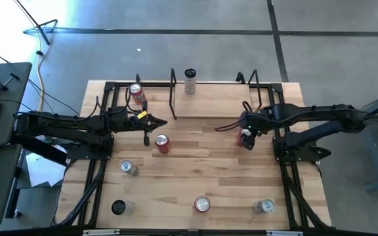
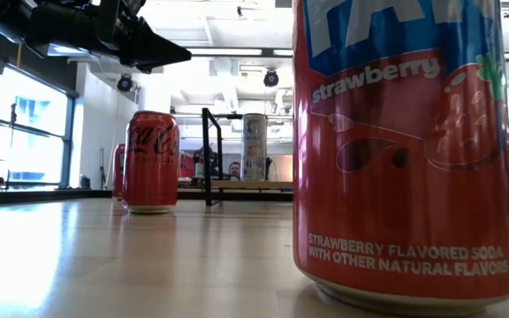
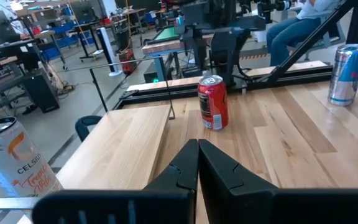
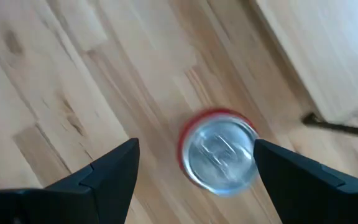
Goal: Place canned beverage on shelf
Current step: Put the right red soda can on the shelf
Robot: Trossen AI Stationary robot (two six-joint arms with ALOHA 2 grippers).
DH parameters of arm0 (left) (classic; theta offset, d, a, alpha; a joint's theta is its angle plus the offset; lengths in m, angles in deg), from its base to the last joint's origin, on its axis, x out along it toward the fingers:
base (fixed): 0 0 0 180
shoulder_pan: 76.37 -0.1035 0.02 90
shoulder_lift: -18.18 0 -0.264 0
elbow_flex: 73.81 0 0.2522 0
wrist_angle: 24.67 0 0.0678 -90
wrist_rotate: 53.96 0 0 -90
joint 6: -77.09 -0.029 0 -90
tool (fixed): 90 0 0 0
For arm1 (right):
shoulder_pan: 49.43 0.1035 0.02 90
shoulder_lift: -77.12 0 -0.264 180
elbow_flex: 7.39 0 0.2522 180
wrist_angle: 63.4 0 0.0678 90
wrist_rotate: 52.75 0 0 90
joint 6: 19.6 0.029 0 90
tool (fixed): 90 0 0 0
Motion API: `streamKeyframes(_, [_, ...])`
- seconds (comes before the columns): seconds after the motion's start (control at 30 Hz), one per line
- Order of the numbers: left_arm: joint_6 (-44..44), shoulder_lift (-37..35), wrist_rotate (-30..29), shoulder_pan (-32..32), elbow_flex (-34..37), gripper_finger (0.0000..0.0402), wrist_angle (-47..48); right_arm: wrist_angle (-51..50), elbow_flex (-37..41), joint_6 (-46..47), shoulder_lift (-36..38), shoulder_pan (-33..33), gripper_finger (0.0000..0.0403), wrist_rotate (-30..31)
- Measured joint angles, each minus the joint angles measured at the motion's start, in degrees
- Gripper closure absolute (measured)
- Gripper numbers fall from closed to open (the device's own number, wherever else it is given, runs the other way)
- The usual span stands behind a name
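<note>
A red can [image 4: 219,155] with a silver top stands upright on the table right of centre [image 1: 245,139]. My right gripper [image 4: 196,144] hangs over it, pointing steeply down and open, one finger on either side of the can without touching it. The shelf [image 1: 205,103], a light board between black rods, lies at the far middle with a tall white can [image 1: 189,81] standing on it. My left gripper [image 1: 159,122] is shut on nothing and points level toward the table's right, just left of the shelf's near corner [image 3: 197,149].
A red cola can [image 1: 162,143] stands near my left gripper. Another can [image 1: 136,93] stands at the far left. Toward the near edge are silver cans [image 1: 128,168] [image 1: 264,207], a dark can [image 1: 118,208] and a red strawberry can [image 1: 203,204]. Black frame rails run along both table sides.
</note>
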Motion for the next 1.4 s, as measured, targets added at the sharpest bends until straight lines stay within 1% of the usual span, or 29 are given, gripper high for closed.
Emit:
streamKeyframes(0.1, [0.02, 0.01, 0.00, 0.00, 0.00, 0.0399, 0.13, -3.06, -1.27, 1.11, 0.04, -1.03, 0.0101, 0.24])
streamKeyframes(0.2, [0.02, 0.02, 0.00, 0.00, 0.00, 0.0399, 0.24, -4.27, 0.18, 1.55, 0.04, -2.34, 0.0101, -0.17])
streamKeyframes(0.33, [0.14, 0.02, 0.01, 0.00, 0.00, 0.0399, 0.24, 0.70, 3.56, 0.08, -0.02, -3.78, 0.0101, -3.65])
streamKeyframes(0.5, [0.17, 0.00, 0.00, 0.00, 0.00, 0.0399, 0.22, 3.02, 5.46, -1.72, -0.98, -4.91, 0.0101, -2.66])
streamKeyframes(0.63, [0.17, 0.02, 0.00, 0.00, 0.00, 0.0399, 0.15, 3.51, 5.51, -4.43, -2.28, -4.90, 0.0101, -0.85])
streamKeyframes(0.83, [0.19, 0.01, 0.00, 0.00, 0.00, 0.0399, 0.20, 4.76, 5.75, -6.11, -3.40, -4.82, 0.0101, -3.80])
streamKeyframes(1.17, [0.17, 0.02, 0.00, 0.00, 0.00, 0.0399, 0.20, 5.16, 5.74, -4.77, -3.41, -4.81, 0.0102, -7.84])
streamKeyframes(1.3, [0.17, 0.01, 0.00, 0.00, 0.00, 0.0399, 0.22, 3.31, 4.13, -4.18, -3.39, -3.50, 0.0108, -8.00])
streamKeyframes(1.4, [0.17, 0.02, 0.00, 0.00, 0.00, 0.0399, 0.22, -0.19, 1.86, -2.51, -3.37, -1.87, 0.0121, -7.91])
